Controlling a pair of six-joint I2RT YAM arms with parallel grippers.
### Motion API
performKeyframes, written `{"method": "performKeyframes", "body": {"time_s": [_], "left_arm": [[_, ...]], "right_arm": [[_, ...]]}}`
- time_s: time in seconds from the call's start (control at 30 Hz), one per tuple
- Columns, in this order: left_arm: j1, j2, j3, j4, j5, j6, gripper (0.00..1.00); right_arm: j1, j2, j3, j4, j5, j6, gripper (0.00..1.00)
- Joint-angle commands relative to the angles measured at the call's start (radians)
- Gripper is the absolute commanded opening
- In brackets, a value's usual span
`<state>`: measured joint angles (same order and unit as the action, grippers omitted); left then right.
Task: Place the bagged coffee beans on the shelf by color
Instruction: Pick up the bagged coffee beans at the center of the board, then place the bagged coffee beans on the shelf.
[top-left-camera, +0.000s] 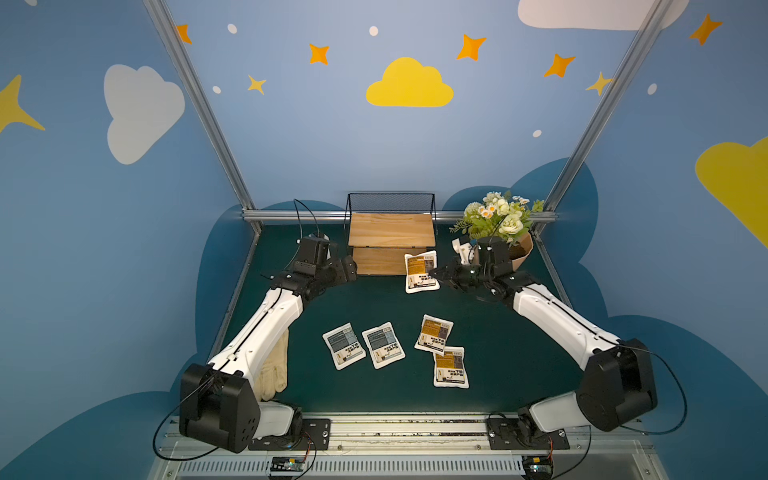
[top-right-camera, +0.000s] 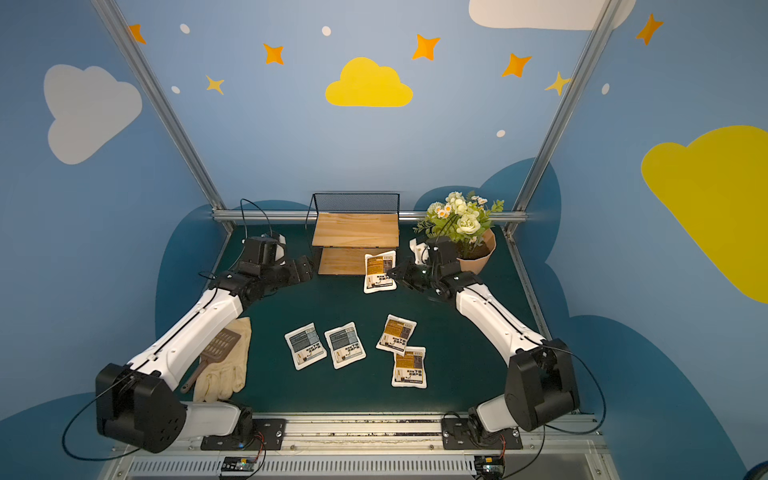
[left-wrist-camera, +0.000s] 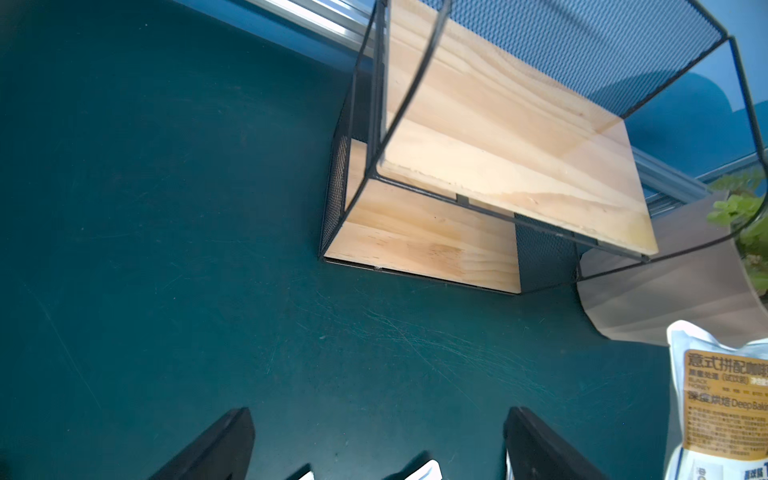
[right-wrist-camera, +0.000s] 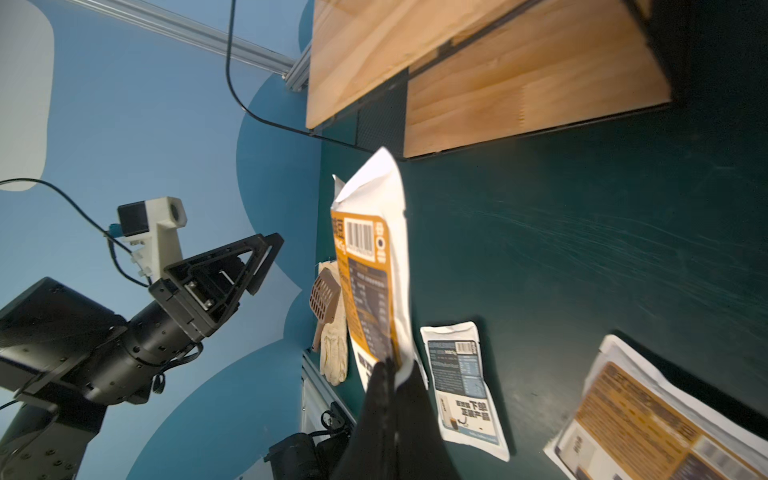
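My right gripper (top-left-camera: 434, 273) (right-wrist-camera: 390, 365) is shut on the edge of an orange-labelled coffee bag (top-left-camera: 421, 271) (right-wrist-camera: 368, 270), which hangs upright just in front of the right end of the shelf (top-left-camera: 390, 232) (right-wrist-camera: 519, 70). Both wooden boards of the shelf (left-wrist-camera: 498, 137) are bare. Flat on the green table lie two grey-blue bags (top-left-camera: 344, 345) (top-left-camera: 383, 345) and two orange bags (top-left-camera: 433, 333) (top-left-camera: 450, 367). My left gripper (top-left-camera: 351, 266) (left-wrist-camera: 378, 415) stands open beside the shelf's left front corner, with nothing between its fingers.
A tan flower pot (top-left-camera: 521, 251) with white flowers stands at the back right, close behind my right wrist. Cream gloves (top-right-camera: 224, 370) and a brown scoop (top-right-camera: 218, 349) lie at the front left under my left arm. Aluminium posts frame the table's back corners.
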<state>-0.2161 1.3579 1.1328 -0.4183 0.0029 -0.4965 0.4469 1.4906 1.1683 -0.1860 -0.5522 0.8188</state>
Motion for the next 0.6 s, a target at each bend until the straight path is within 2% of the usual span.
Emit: {"method": "performKeyframes", "body": {"time_s": [0.0,0.3,0.57], "left_arm": [[0.069,0.019,0.045,0.005,0.074,-0.049,1.00],[0.208,0.127,0.168,0.017,0.162,-0.091,1.00],[0.242,0.202,0.214,0.024,0.205,-0.081,1.00]], "right_arm": [[0.039,0.073,0.126,-0.074,0.023,-0.028,0.00],[0.109,0.387,0.575,-0.197,0.070,-0.005,0.00],[0.114,0.665,0.943,-0.269,0.078,0.056,0.00]]}}
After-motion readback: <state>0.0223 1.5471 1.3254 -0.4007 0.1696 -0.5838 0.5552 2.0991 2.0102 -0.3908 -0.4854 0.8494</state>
